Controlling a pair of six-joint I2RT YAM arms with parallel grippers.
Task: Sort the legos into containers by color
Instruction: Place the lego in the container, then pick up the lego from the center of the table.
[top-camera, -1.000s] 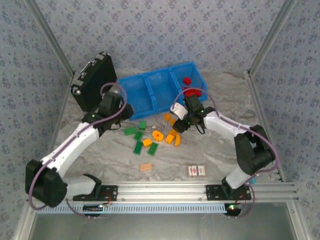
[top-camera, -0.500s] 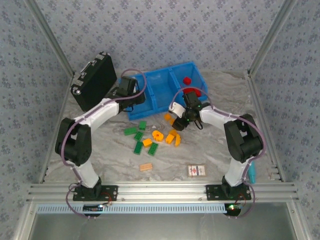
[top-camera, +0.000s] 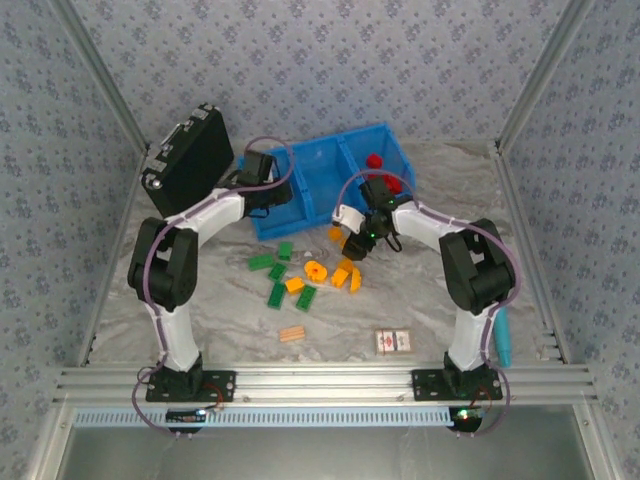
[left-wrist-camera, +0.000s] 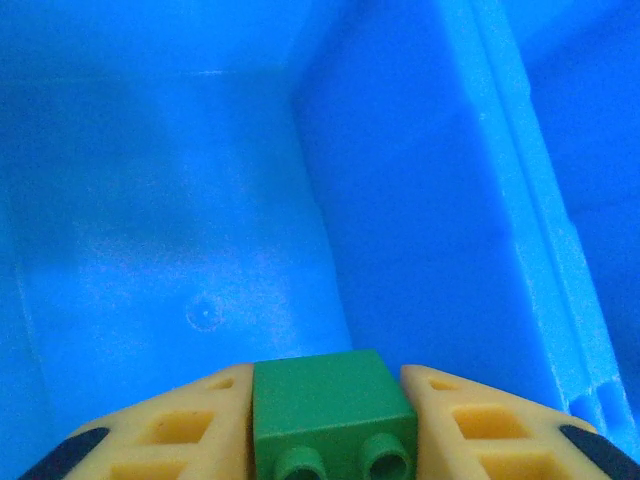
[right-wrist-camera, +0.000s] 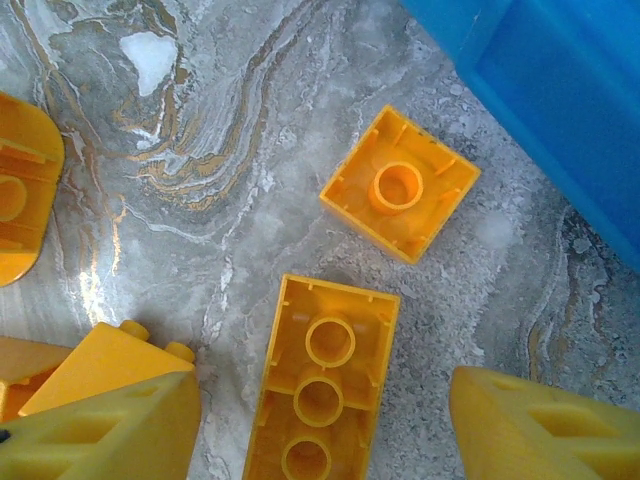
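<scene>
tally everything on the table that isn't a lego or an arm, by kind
black hard case: 1
bright blue three-bin plastic tray: 1
tan ridged piece: 1
white red-printed card: 1
teal stick-shaped thing by the right rail: 1
total: 5

The bottom edge of the left wrist view crops the green brick (left-wrist-camera: 330, 420). In the right wrist view, the long yellow brick (right-wrist-camera: 322, 385) likewise runs off the bottom.

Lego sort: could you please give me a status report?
Left gripper shut on green brick, over blue tray bin. Right gripper open, straddling yellow brick on table. Nothing blocking.
</scene>
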